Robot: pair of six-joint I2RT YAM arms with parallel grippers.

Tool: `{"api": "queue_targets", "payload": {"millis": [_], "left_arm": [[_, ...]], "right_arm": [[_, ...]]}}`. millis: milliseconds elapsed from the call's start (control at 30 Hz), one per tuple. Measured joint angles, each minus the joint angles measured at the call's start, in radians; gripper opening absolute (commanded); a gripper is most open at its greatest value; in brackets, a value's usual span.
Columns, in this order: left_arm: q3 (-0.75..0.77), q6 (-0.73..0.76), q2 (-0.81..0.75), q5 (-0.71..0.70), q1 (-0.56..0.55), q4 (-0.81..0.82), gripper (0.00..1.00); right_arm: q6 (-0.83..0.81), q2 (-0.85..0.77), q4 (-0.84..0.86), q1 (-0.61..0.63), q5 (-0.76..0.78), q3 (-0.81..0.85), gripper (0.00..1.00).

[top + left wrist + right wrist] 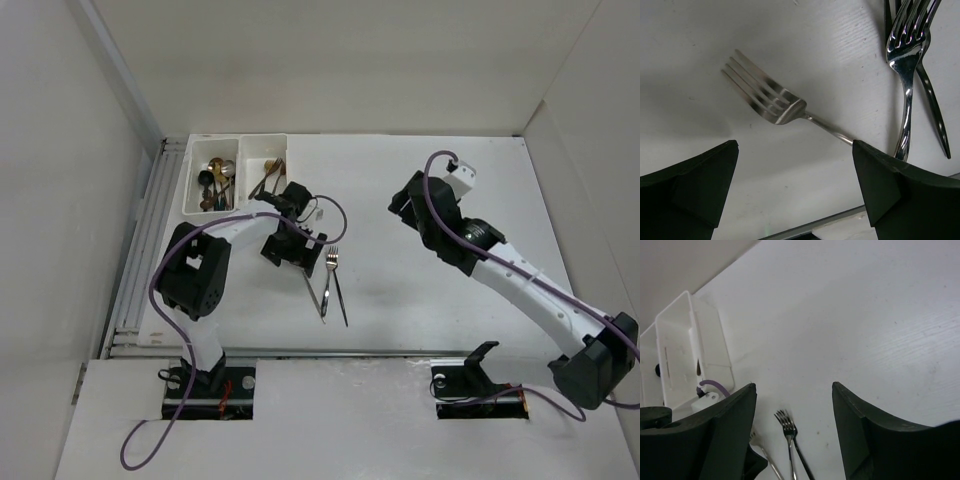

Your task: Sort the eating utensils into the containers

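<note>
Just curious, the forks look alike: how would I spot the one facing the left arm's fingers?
Find the white table, then the loose forks by the left fingers. It is the fork slanted between them, its tines away from the crossed pair.

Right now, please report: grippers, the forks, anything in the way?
Left gripper open, over one fork on the table. Right gripper open, empty. Two crossed forks close beside that fork, nothing blocking.

Robot lab test cell: white panel walls [350,60], white table [430,300], purple cables [140,448].
</note>
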Motion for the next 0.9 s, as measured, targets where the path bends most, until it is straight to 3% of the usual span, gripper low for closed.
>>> {"api": "queue_targets", "payload": {"millis": [167, 267, 333, 400, 433, 467, 533, 567, 900], "left_arm": [[-0.003, -0.043, 0.027, -0.099, -0.08, 0.018, 0.96], [-0.013, -0.066, 0.047, -0.163, -0.12, 0.035, 0.91], [-0.012, -0.079, 0.053, -0.186, -0.132, 0.035, 0.8], [-0.012, -0.091, 0.056, -0.185, -0.132, 0.035, 0.64], [-0.008, -0.096, 0.06, -0.184, -0.132, 0.033, 0.43], [-0.002, -0.103, 0.064, -0.182, -0.132, 0.032, 0.3], [0.008, -0.107, 0.072, -0.178, -0.136, 0.031, 0.07], [0.012, -0.11, 0.075, -0.176, -0.138, 0.031, 0.0], [0.033, -0.099, 0.086, -0.162, -0.148, 0.018, 0.0]], "right_arm": [[0.061, -0.069, -0.05, 0.014, 0.043, -0.038, 0.67], [0.077, -0.112, -0.061, 0.014, 0.071, -0.038, 0.67], [0.082, -0.131, -0.076, 0.014, 0.094, -0.038, 0.67], [0.084, -0.142, -0.091, 0.014, 0.112, -0.037, 0.67], [0.084, -0.145, -0.098, 0.014, 0.122, -0.037, 0.67], [0.084, -0.148, -0.104, 0.014, 0.127, -0.037, 0.67], [0.084, -0.153, -0.113, 0.014, 0.139, -0.037, 0.67], [0.084, -0.156, -0.119, 0.014, 0.144, -0.037, 0.67], [0.085, -0.242, -0.154, 0.015, 0.173, -0.045, 0.66]]}}
